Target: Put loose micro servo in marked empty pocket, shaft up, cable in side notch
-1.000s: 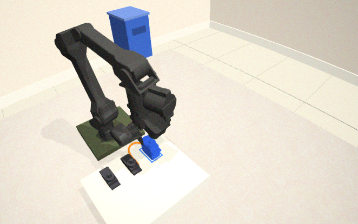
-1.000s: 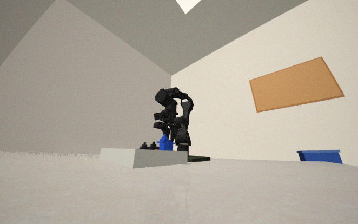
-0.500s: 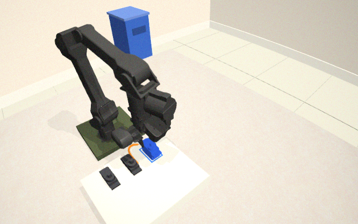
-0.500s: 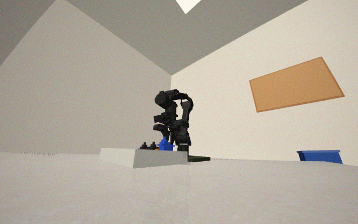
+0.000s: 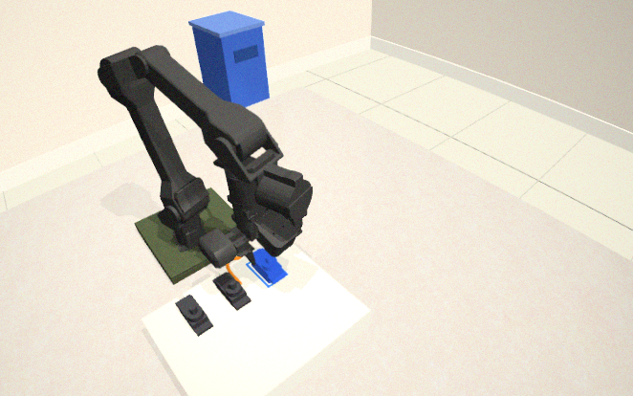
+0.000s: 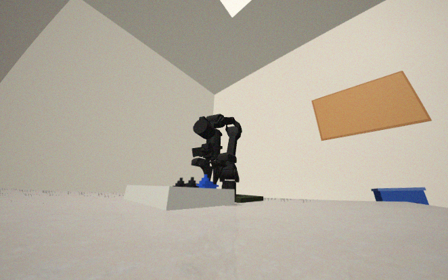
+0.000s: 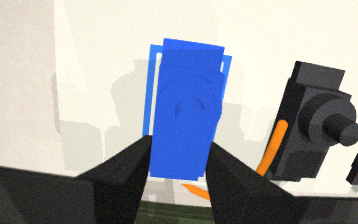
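Observation:
The blue servo (image 5: 271, 268) (image 6: 206, 182) (image 7: 189, 100) is low in the marked pocket, its shaft pointing up. The blue outline (image 5: 258, 275) (image 7: 149, 90) shows along its left side and at its upper right corner in the wrist view. Its ears look close to the level of the white deck (image 5: 311, 325) (image 6: 199, 199) (image 7: 270, 30); whether they lie flat is not clear. My gripper (image 5: 257, 261) (image 6: 212, 179) (image 7: 179, 145) is shut on the servo's near end. The orange cable (image 5: 230, 273) (image 7: 281, 131) curves towards the neighbouring black servo; the side notch is not visible.
Two black servos (image 5: 232, 291) (image 5: 193, 315) sit in the deck beside the blue one; the nearer stands close to my right finger in the wrist view. The arm's green base plate (image 5: 167, 265) adjoins the deck. A blue bin (image 5: 249, 77) (image 6: 402, 196) stands farther off.

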Robot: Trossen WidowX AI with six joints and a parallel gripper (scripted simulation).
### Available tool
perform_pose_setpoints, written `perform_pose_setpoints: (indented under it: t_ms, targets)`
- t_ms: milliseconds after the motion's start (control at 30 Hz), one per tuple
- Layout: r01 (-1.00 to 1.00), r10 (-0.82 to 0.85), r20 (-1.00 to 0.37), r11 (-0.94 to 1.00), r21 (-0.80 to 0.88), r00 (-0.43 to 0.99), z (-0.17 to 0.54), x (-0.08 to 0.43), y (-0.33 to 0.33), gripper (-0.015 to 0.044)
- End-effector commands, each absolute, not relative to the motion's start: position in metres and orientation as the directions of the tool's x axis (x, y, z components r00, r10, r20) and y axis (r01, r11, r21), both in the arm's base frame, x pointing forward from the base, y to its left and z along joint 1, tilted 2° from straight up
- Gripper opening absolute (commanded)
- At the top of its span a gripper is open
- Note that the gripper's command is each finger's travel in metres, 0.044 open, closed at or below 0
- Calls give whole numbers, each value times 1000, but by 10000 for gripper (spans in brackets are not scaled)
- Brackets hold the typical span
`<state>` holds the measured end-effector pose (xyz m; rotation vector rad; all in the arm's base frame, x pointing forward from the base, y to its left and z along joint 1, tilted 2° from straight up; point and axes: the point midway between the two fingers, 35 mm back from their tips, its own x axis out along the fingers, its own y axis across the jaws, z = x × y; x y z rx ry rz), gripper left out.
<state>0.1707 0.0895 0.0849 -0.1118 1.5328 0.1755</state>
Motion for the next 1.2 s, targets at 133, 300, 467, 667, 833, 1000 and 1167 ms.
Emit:
perform_pose_setpoints:
  t_ms: [133,300,467,667,833,1000,1167]
  targets:
    - [-179,41,-999,983,34,30,78,171,89,0]
    - [-179,41,-999,983,35,30,78,171,90,53]
    - [-179,41,-999,983,35,30,78,171,90,184]
    - [-179,41,-999,983,34,30,104,169,88,187]
    - [-179,40,-999,983,34,30,113,164,86,187]
    - [-182,36,-999,983,32,19,110,164,86,214]
    - [-182,38,-999,983,33,24,130,189,93,345]
